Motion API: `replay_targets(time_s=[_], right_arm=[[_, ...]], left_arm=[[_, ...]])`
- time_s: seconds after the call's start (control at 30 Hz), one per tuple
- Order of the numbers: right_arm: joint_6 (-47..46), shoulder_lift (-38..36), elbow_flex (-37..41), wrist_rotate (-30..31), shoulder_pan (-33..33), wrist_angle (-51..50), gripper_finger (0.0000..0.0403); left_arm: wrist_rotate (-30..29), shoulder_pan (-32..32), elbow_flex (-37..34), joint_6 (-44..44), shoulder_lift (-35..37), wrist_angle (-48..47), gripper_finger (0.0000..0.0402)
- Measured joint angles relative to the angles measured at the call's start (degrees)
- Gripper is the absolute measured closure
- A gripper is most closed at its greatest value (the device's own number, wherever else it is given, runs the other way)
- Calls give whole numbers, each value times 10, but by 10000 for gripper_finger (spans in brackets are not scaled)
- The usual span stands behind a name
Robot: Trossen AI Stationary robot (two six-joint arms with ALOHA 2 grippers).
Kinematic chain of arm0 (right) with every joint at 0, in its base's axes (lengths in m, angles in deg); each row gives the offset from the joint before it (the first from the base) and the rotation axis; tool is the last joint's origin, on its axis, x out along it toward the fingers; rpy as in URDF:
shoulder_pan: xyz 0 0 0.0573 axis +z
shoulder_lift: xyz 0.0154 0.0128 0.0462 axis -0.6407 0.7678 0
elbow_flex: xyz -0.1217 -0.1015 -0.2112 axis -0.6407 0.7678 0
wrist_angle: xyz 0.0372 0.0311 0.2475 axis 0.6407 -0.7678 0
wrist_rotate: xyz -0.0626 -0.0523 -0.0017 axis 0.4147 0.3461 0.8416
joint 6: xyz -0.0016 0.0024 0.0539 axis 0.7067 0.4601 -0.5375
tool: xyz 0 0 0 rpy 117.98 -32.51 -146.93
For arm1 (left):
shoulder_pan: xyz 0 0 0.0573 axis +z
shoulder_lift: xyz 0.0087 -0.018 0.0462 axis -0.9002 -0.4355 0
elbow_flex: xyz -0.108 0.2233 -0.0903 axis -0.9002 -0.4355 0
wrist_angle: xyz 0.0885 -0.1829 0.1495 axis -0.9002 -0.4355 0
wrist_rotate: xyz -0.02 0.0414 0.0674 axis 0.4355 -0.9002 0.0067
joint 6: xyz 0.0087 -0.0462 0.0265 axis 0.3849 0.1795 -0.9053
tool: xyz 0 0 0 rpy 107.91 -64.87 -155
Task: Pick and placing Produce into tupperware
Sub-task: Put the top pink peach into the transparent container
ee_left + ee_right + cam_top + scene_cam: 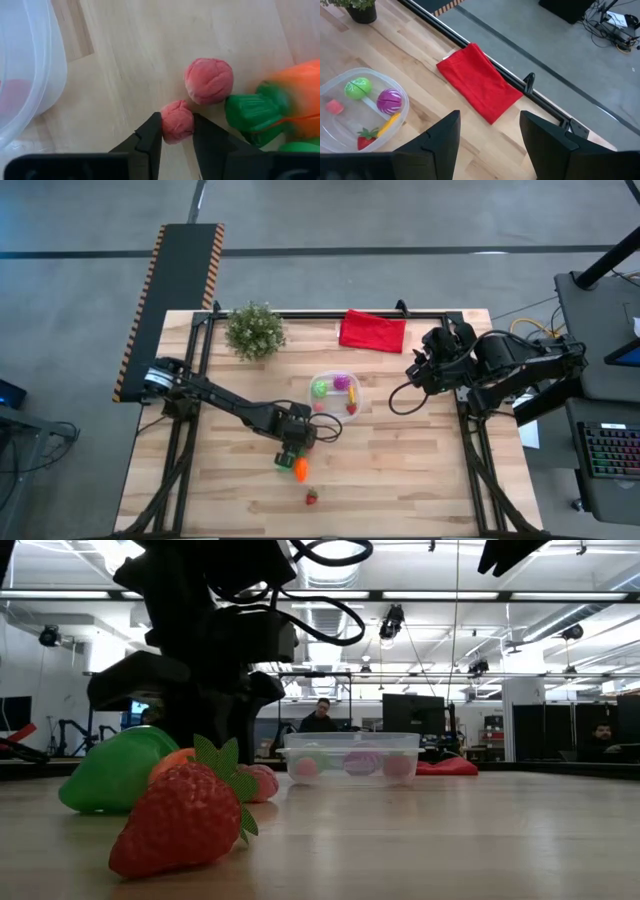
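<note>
Between the fingers: left gripper (176, 131) is clamped on a small pink round piece (177, 121), one finger on either side and the piece resting on the wooden table (150, 50); judged a pick in hand, lift not yet made.
Just ahead of the fingertips: a second, larger pink ball (208, 80) touches or nearly touches the gripped one; it could be nudged when the grip rises.
Beside the gripper, same end: orange carrot-like piece with green top (285, 95), lying loose and right up against the larger pink ball.
Beyond the carrot, toward the table's near edge: small strawberry (311, 498), alone, awaiting collection.
Opposite side of the left gripper: tupperware (357, 392), close by, so the carry should be short; it holds a green piece (358, 88), a purple piece (389, 101), a yellow stick (387, 125), a red cube and a red berry.
Task standing: roughly half the produce is boxed, by my count.
Far side, right arm: right gripper (490, 132) waits with fingers spread and empty, raised clear of the table beyond the tupperware.
Left of the right gripper: red cloth (479, 81), against the back rail.
Farthest corner: potted plant (254, 330), not involved.
</note>
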Motion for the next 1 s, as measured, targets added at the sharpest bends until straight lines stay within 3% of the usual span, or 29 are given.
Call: replay_targets(time_s=[0.43,0.63,0.83,1.0], right_arm=[[-2,0,0,0,0,0,204],[-2,0,1,0,0,1,204],[-4,0,3,0,0,1,204],[-7,0,3,0,0,1,204]], left_arm=[[-30,22,71,-1,53,-14,331],[-33,83,97,-19,68,-12,331],[-29,160,116,-26,26,-19,331],[24,194,118,7,3,-48,331]])
